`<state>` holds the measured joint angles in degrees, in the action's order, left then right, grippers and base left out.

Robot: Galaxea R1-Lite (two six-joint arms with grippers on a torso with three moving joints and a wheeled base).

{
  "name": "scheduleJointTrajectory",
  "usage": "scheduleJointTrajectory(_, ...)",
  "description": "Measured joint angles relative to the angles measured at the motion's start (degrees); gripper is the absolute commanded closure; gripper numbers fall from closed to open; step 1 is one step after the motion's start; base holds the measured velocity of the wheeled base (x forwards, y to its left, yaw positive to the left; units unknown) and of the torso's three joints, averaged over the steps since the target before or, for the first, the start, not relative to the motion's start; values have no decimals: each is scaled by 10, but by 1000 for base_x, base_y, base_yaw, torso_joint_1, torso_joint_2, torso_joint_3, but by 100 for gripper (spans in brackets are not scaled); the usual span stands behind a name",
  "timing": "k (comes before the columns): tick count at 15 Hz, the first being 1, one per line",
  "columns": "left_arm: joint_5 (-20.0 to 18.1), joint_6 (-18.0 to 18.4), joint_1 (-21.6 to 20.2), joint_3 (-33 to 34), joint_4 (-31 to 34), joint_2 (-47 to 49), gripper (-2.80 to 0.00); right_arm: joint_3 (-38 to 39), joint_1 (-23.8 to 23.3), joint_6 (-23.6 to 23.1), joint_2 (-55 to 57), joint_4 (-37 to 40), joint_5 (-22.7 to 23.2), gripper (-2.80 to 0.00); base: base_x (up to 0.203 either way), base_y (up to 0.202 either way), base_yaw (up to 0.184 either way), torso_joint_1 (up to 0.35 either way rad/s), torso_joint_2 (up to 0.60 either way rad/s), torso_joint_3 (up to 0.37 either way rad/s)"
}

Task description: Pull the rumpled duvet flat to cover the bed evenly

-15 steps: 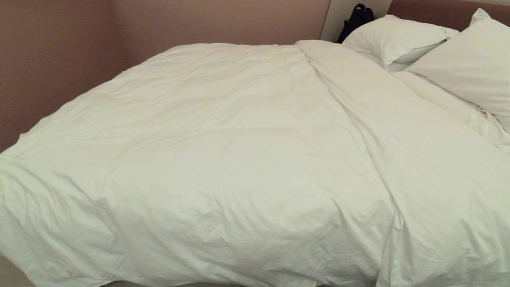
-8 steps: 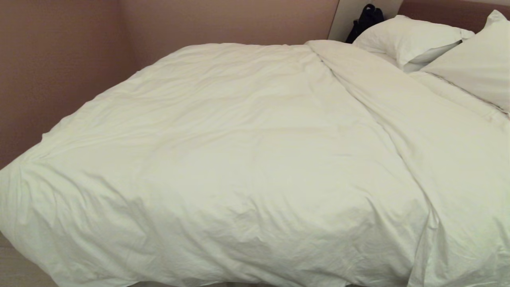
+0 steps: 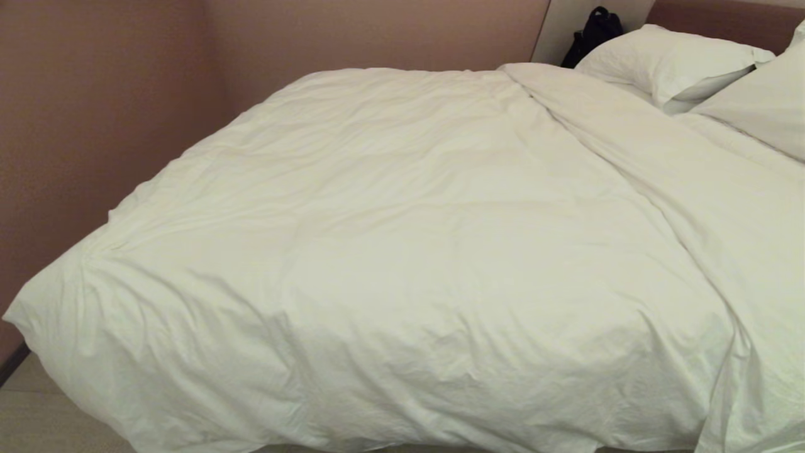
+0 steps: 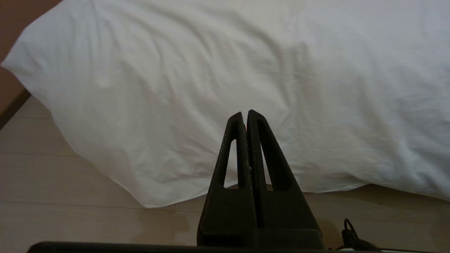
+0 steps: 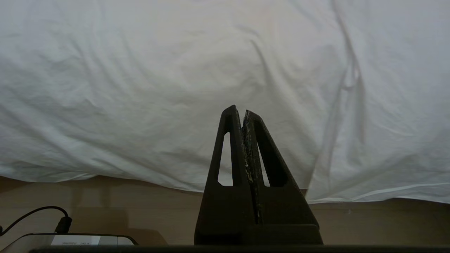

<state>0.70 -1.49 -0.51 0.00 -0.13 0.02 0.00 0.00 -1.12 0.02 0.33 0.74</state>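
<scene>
A: What's in front of me, left to right?

B: At 9 o'clock in my head view, a matte pinkish-brown wall [image 3: 94, 126]. From there the duvet [image 3: 402, 251] fills nearly everything: thick, puffy, white cotton, creased with fine wrinkles. It lies over the bed, its near-left corner [image 3: 38, 314] drooping toward the pale wood-look floor [image 3: 38, 409] at 7 o'clock. A long fold ridge [image 3: 629, 170] runs from 1 o'clock down toward 4 o'clock.

A: And the far right?

B: 2 plump white pillows [image 3: 673, 63] at 1 to 2 o'clock, a dark bag [image 3: 594, 31] behind them, and a strip of reddish-brown headboard [image 3: 717, 19].

A: The arms?

B: Neither shows in my head view. On my left wrist camera the left gripper [image 4: 245, 114] is clenched, black triangular fingers pressed together, grasping nothing, pointing at the duvet's hanging edge above the floor. The right gripper [image 5: 239, 109] looks the same: clenched, empty, tips aimed at the hanging cloth, clear of it. A black cable [image 5: 35, 214] sits beside it.
</scene>
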Motion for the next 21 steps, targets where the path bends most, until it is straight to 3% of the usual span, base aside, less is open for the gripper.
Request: scheduleJointTrajectory(21,0,0,0,0,1,0,0,0,0,0,0,0,0,0,0,195,-1,3,3,2)
